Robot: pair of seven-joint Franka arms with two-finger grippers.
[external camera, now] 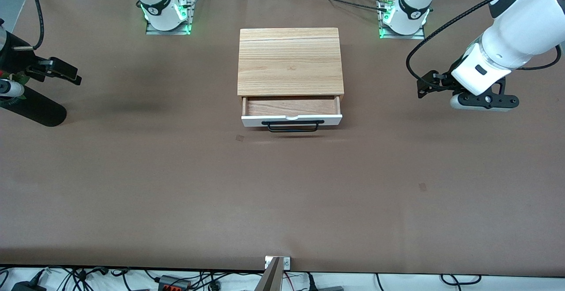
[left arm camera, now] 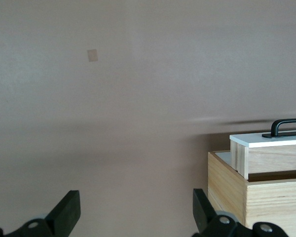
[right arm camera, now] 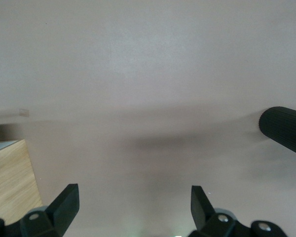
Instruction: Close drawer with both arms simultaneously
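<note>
The drawer (external camera: pixel 291 120) stands partly pulled out of its light-wood casing (external camera: pixel 290 61) at the table's middle. Its white front panel and black bar handle (external camera: pixel 292 126) face the front camera, and the reddish-brown inside (external camera: pixel 291 106) shows. My left gripper (external camera: pixel 424 87) hovers open and empty over the table toward the left arm's end, apart from the drawer. In the left wrist view its gripper (left arm camera: pixel 135 212) is wide open, with the drawer (left arm camera: pixel 269 139) beside it. My right gripper (external camera: pixel 66 73) hovers open and empty toward the right arm's end. In the right wrist view it (right arm camera: pixel 133 203) is wide open.
A black ribbed cylinder (external camera: pixel 33 107) lies under the right arm's hand and shows in the right wrist view (right arm camera: pixel 283 126). A corner of the casing (right arm camera: pixel 10 182) shows there too. Small tape marks (external camera: pixel 239 137) lie on the brown table.
</note>
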